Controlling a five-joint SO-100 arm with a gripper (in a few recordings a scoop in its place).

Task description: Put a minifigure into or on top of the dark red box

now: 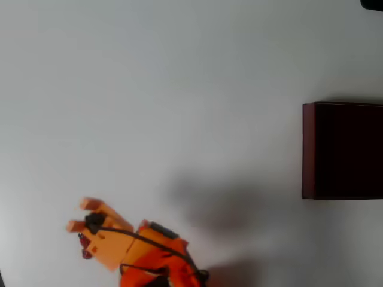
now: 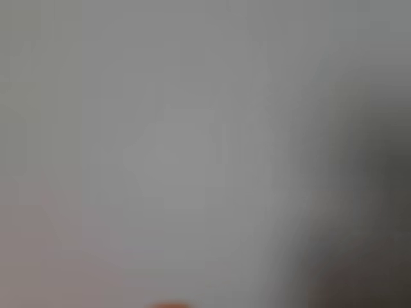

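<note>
Plain pale grey table (image 1: 179, 89) under soft, even light

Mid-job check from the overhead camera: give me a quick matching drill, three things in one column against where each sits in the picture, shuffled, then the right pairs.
Things:
1. gripper
2. minifigure
3. dark red box

Places, overhead view:
A. right edge, mid-height
B. lower left, orange fingers pointing left with a gap between them
C. tiny red figure on the table just below the fingers

Pairs: 1-B, 2-C, 3-A
</note>
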